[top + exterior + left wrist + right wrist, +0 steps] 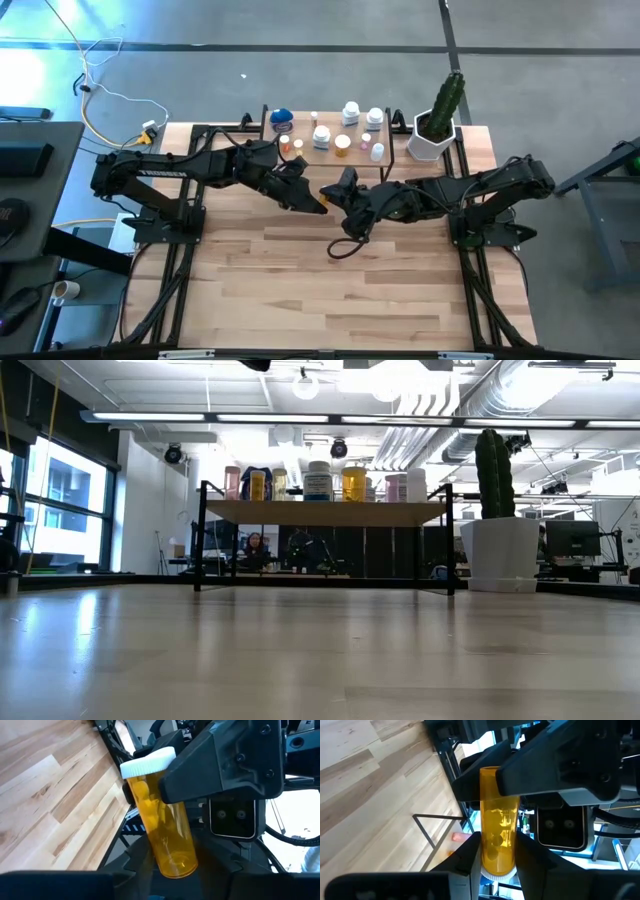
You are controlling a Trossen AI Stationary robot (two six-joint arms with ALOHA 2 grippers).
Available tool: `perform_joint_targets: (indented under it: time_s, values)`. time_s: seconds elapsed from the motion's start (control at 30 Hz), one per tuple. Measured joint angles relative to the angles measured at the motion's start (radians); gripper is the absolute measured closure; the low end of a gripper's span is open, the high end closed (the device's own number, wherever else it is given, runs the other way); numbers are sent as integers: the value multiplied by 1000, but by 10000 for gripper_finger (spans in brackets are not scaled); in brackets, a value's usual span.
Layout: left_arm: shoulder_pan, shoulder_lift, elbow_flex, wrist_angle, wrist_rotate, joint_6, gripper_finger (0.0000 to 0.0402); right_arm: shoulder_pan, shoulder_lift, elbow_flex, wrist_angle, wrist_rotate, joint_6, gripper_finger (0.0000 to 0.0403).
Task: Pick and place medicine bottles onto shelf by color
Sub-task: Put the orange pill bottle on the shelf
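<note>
An orange medicine bottle (165,820) with a white cap (147,762) hangs in mid-air over the table's middle, between both grippers. My left gripper (312,200) reaches in from the left and my right gripper (338,192) from the right, each shut on one end. Behind them, at the far edge, the shelf (330,158) carries several bottles on its top board: a blue-lidded jar (282,118), white ones (351,112) and orange ones (343,145). In the low view the shelf (325,512) shows with its row of bottles, and neither gripper appears. My left gripper pinches the bottle's bottom end (175,860) between its two fingers (137,867). It comes nearly level from the table's left, with the bottle lying along the fingers. The bottle is clear of the table. My right gripper pinches the bottle's cap end (495,865) between its two fingers (467,857), the white cap (495,876) nearest its wrist. It comes nearly level from the table's right, and the bottle points away along the fingers toward the left gripper.
A white pot with a green cactus (437,135) stands right of the shelf at the far edge. A dark cable loop (345,245) hangs from the right arm's wrist. The near half of the tabletop (330,300) is bare wood.
</note>
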Motion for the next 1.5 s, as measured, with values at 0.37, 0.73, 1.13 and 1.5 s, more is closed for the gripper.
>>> perform_joint_targets:
  time_s: [0.37,0.73,1.13,1.5]
  values:
    - [0,0,0,0,1,-9,297,0,0,0,-2,4,2,317]
    - [0,0,0,1,3,-7,298,12,1,0,21,3,69,290]
    - [1,0,0,7,-20,25,300,33,3,-1,60,30,105,223]
    - [23,-8,1,5,-69,155,300,33,2,-1,104,139,98,221]
